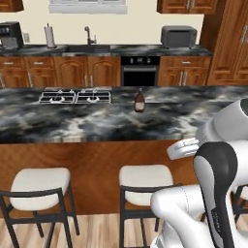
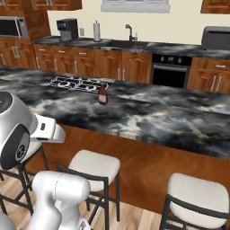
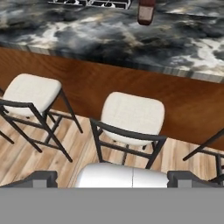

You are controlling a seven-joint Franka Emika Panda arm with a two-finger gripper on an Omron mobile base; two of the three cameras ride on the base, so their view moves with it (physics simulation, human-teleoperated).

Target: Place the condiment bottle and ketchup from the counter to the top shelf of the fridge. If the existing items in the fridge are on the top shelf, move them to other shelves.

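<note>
Ketchup (image 1: 139,100) stands upright mid-desk (image 1: 97,121), just beside the cooktop (image 1: 75,97). Gripper (image 3: 112,178) hangs low over the stools (image 3: 131,116), fingers spread wide, empty, well short of the bottle. Risks: reaching across the desk edge could clip a stool back or tip the narrow bottle on approach.

One ketchup (image 1: 139,100) bottle, one counter (image 1: 97,121), three stools (image 2: 94,167), one cooktop (image 1: 75,97).

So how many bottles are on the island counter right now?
1: the ketchup, upright on the counter just right of the cooktop. Others may lie outside these views.
</note>
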